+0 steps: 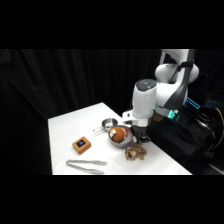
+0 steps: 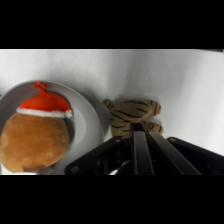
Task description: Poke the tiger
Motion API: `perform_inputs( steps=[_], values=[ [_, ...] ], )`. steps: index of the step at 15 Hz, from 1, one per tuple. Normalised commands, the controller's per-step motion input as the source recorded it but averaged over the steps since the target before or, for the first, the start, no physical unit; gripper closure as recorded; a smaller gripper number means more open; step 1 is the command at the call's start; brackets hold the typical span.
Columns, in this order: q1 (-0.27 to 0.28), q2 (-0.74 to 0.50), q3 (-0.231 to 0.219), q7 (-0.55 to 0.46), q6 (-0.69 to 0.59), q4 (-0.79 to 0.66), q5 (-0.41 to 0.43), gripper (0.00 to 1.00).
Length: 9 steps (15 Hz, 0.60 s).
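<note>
The tiger, a small tan toy with dark stripes, lies on the white table just right of the metal bowl. In the side view the tiger sits near the table's front right edge. My gripper is shut with nothing between its fingers, and its joined tips rest at the tiger's near side. Seen from the side, the gripper comes straight down onto the tiger from above. The linkage hides the tiger's lower part.
In the bowl lies a round orange-brown ball with a red-and-white hat. A small metal cup stands behind the bowl. Further left are an orange block with a blue centre and metal tongs. The table edge runs close on the right.
</note>
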Motion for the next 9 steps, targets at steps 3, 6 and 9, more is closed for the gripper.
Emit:
perform_inputs(
  steps=[3,6,9],
  values=[
    [-0.124,-0.50,0.117,0.04,-0.48,0.01,0.003,0.55],
    [-0.144,-0.44,0.119,-0.02,-0.43,0.05,0.079,0.31],
    [-0.146,-0.36,0.102,-0.05,-0.37,0.08,0.086,0.06]
  ],
)
